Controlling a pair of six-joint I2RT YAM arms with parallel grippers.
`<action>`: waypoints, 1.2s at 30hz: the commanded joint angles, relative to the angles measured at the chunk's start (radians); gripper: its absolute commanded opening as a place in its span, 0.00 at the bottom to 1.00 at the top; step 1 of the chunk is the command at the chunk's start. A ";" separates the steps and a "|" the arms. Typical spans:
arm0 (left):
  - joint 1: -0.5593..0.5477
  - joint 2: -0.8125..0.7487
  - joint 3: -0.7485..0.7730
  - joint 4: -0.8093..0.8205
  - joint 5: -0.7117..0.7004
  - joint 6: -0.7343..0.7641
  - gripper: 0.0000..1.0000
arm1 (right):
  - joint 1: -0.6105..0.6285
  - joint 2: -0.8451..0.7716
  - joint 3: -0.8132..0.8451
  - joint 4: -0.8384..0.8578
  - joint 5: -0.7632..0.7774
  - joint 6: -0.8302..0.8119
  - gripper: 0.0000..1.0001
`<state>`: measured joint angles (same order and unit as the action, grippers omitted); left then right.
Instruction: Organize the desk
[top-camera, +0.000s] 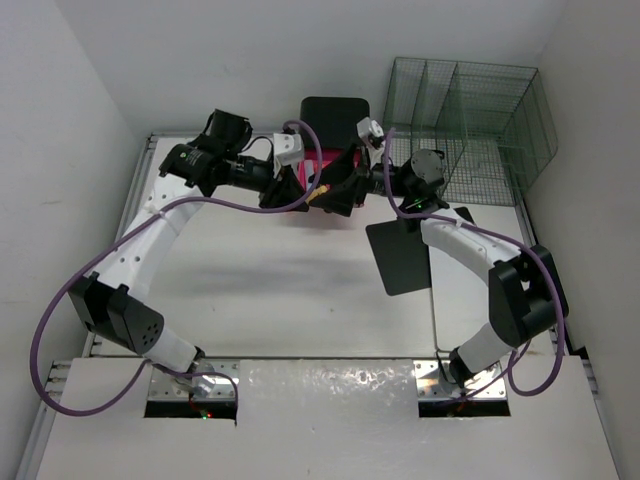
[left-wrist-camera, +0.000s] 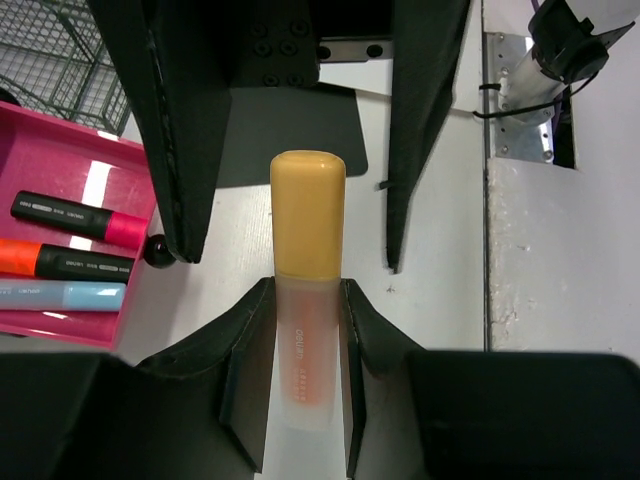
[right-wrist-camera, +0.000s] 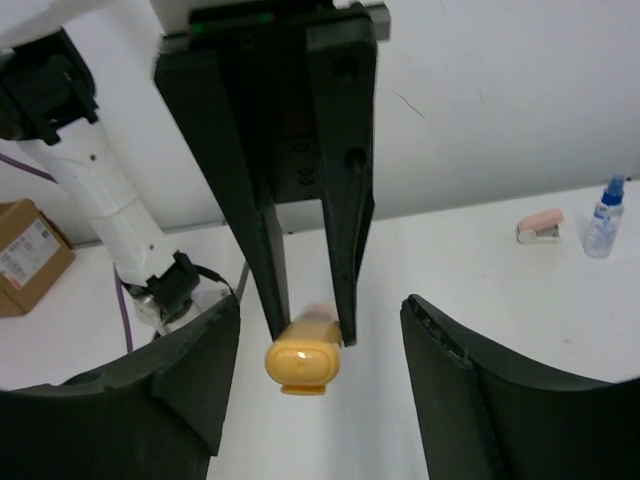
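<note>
Left wrist view: the left hand (left-wrist-camera: 305, 292) is clamped on the frosted barrel of a highlighter (left-wrist-camera: 308, 215), cap pointing away from the camera.
Right hand (right-wrist-camera: 318, 305): fingers spread apart, one on either side of the cap with a gap on both sides; gripping nothing.
Where: the two hands meet in the air over the far part of the desk surface (top-camera: 260, 290), just beside a pink tray (left-wrist-camera: 40, 170).
Done so far: three pens lie side by side in the tray: pink-tipped (left-wrist-camera: 70, 218), orange (left-wrist-camera: 60, 262), pale blue (left-wrist-camera: 60, 295).
Left to do: my read is roughly midway. The held highlighter is not yet stowed, and this looks like a hand-to-hand pass. A black sheet (top-camera: 400, 255) lies loose on the desk surface.
Highlighter: smooth yellow-orange cap, oval in section, on a translucent printed body. Probably slick, with little barrel free to grip.
Tray: rigid glossy plastic, shallow walls.
Wire basket (top-camera: 470, 110): thin mesh with dividers, at the far right corner.
Sheet: matte, thin, flat, rounded corners.
Desk surface: flat white.
</note>
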<state>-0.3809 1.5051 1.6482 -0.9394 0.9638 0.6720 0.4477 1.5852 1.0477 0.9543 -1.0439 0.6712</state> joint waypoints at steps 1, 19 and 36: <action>-0.010 0.000 0.048 0.014 0.038 0.000 0.00 | 0.005 -0.010 0.026 -0.092 0.039 -0.084 0.61; -0.012 0.009 0.019 0.068 0.066 -0.048 0.00 | 0.003 -0.036 -0.025 -0.058 0.085 -0.064 0.04; -0.018 -0.045 -0.079 0.335 -0.587 -0.382 1.00 | 0.002 -0.013 0.291 -1.023 1.051 -0.518 0.00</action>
<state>-0.3931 1.5219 1.5730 -0.7036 0.5777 0.3775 0.4538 1.5284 1.2072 0.1585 -0.2886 0.2535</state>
